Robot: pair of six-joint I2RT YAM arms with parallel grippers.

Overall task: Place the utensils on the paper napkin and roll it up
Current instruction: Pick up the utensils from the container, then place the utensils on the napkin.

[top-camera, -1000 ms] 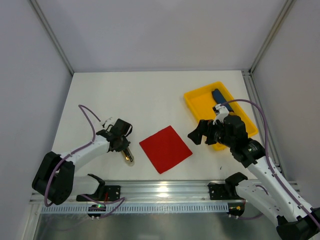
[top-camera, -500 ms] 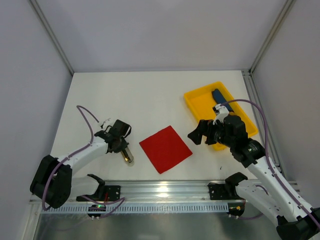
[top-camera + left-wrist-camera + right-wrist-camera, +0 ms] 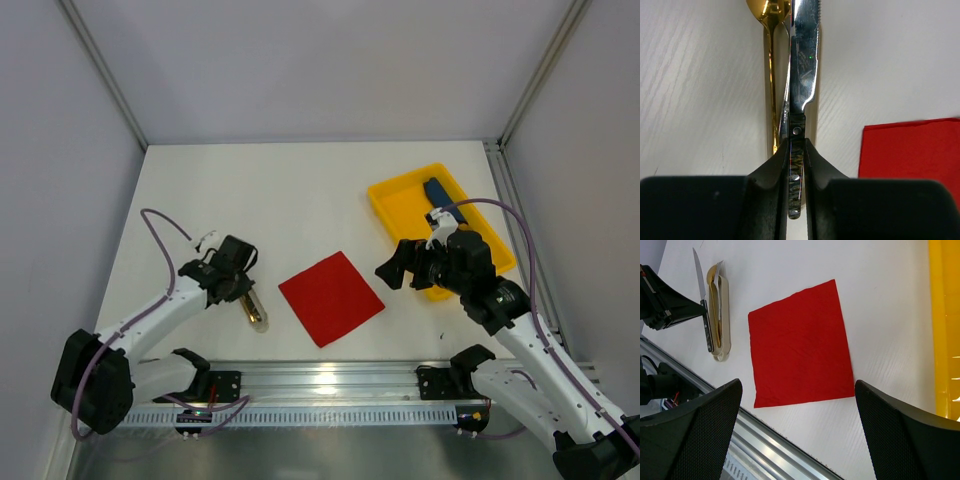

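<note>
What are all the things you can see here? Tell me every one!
napkin: one, red, flat on the table.
knife: one, silver blade, dark handle, held over the sleeve.
spoon: one, gold, in the sleeve under the knife.
sleeve: one, pale beige, left of the napkin.
tray: one, yellow, far right.
oblong item: one, dark blue, in the tray.
table: one, white, under everything.
left gripper: one, black, shut on the knife.
right gripper: one, black, open, between napkin and tray.

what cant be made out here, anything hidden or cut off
Any fork: left wrist view, the knife held by the left gripper covers what lies beside the spoon.
Yellow tray: right wrist view, cut off by the right edge; top view, the right arm hides its near part.
Sleeve contents: top view, too small.
</note>
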